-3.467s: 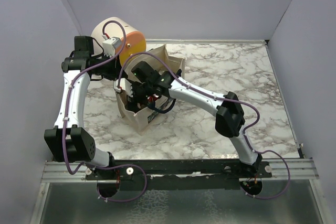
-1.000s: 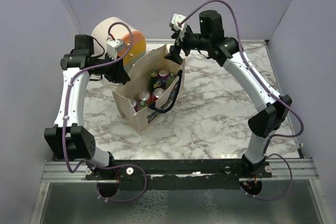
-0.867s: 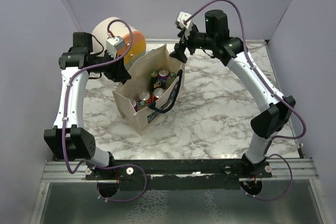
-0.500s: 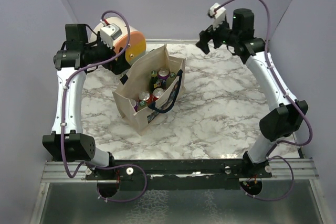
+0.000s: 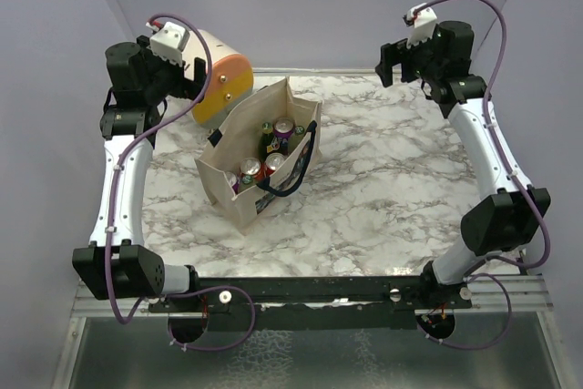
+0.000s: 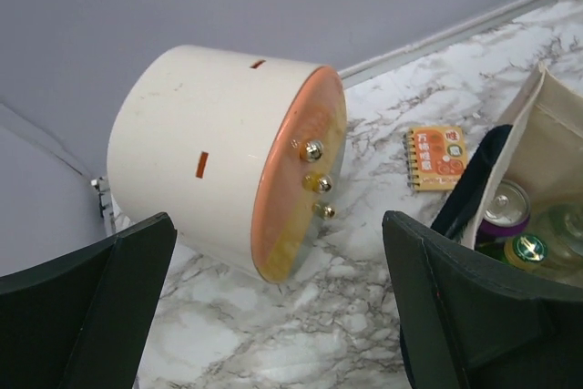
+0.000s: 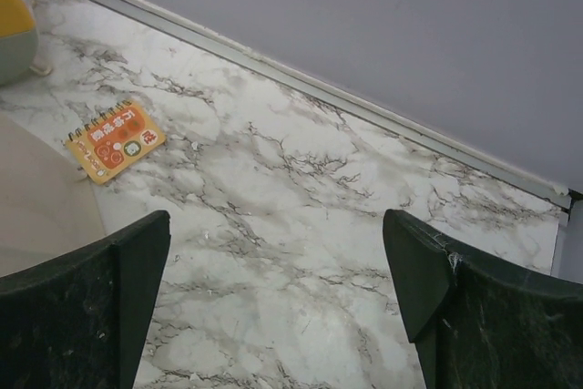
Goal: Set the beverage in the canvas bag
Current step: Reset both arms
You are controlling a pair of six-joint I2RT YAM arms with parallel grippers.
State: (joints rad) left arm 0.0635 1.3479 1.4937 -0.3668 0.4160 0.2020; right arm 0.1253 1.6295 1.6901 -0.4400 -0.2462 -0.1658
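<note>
Both spread wide and empty: left hand (image 6: 278,225) faces the drum (image 6: 209,152), right hand (image 7: 275,220) faces the marble table (image 7: 301,261).

Lab test booth — plain grey walls (image 5: 319,6) around a marble-print table (image 5: 392,189)

Matt beige cloth forms the canvas bag (image 5: 239,196); the cans (image 5: 283,127) inside show shiny metal tops. The table (image 5: 392,189) looks like smooth veined marble; the drum (image 6: 209,143) is smooth and glossy.
</note>
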